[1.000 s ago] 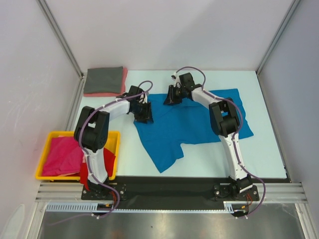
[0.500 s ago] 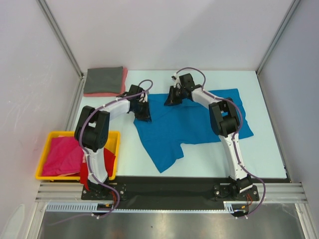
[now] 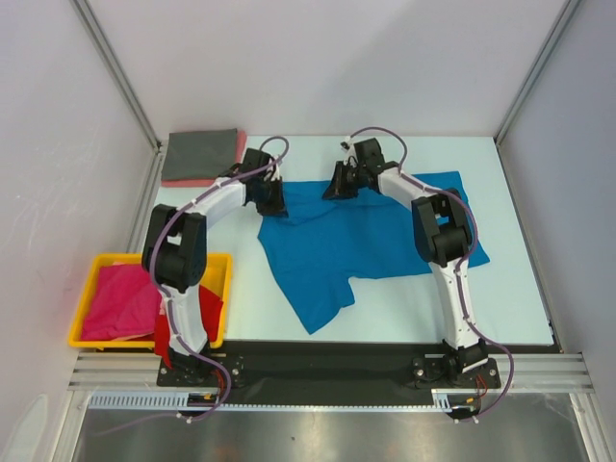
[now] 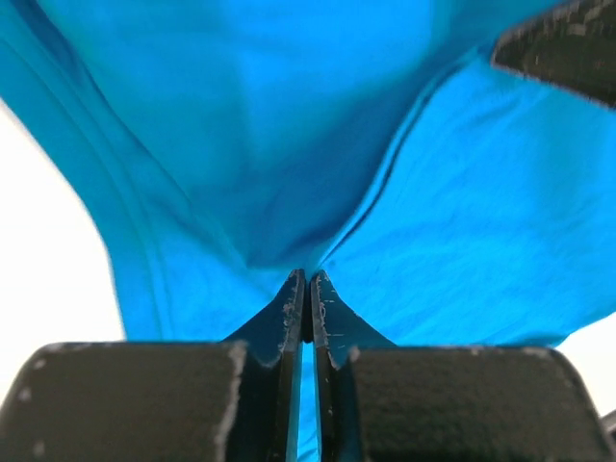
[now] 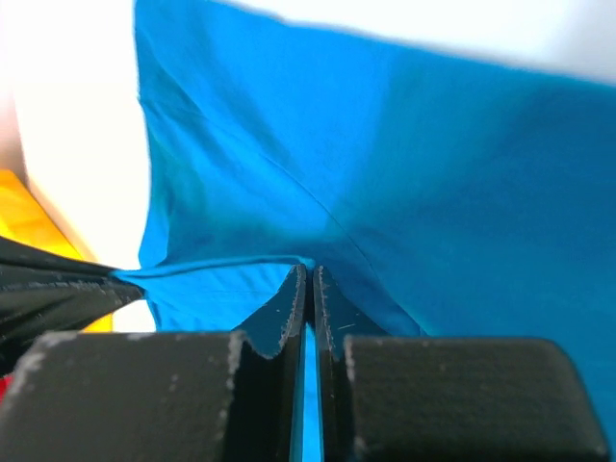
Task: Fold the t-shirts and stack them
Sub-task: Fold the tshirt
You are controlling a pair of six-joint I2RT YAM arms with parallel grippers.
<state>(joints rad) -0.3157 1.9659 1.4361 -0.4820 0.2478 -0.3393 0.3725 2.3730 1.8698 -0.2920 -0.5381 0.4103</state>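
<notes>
Pinching the blue shirt (image 3: 356,241) a little in from its far edge, the left gripper (image 3: 272,200) and right gripper (image 3: 339,185) are shown near the back of the table (image 3: 520,192), set apart from each other along that edge. In the left wrist view the fingers (image 4: 292,313) are seen pressed together with blue cloth caught at their tips; the same is seen of the fingers (image 5: 292,306) in the right wrist view. The cloth is creased beside the left gripper, while the rest of the shirt is spread on the table, one sleeve pointing toward the near edge. A folded grey shirt (image 3: 200,154) is laid on a pink shirt (image 3: 241,144) at the far left corner. A magenta shirt (image 3: 120,298) is held in the yellow bin (image 3: 96,260) at the near left, and a red shirt (image 3: 214,310) is seen at its right end, partly hidden by the left arm
</notes>
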